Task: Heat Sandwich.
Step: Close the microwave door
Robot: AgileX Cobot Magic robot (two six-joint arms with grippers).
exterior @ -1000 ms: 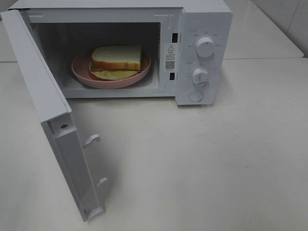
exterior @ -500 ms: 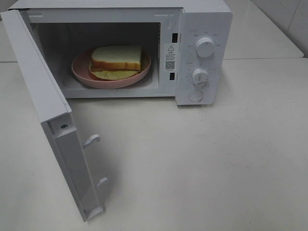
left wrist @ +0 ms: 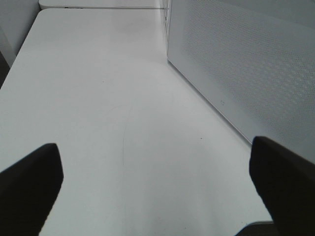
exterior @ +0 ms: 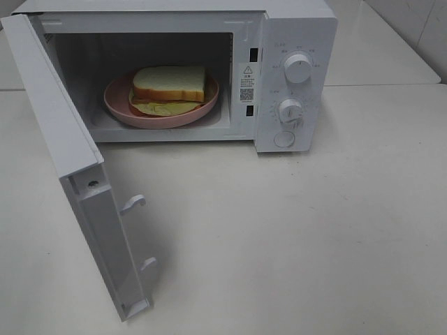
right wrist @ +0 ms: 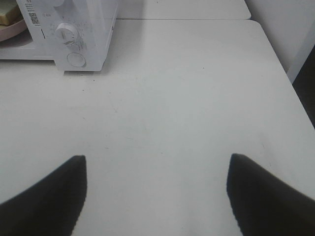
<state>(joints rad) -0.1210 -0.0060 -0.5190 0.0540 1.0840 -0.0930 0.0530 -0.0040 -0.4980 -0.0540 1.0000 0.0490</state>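
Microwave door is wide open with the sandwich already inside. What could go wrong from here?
The door stands swung far out; a clumsy push might slide the whole microwave rather than latch it. The sandwich sits loose on its plate, so a jolt could shift it. The two knobs look alike; the wrong one might get turned.

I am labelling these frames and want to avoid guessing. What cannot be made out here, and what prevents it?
- Filling of the sandwich, exterior high view: the top bread slice covers it; only a pale green edge shows.
- Print around the upper knob, exterior high view: too small to read.
- The left gripper and the right gripper, wrist views: only dark fingertips show; the frame edge cuts off the rest.
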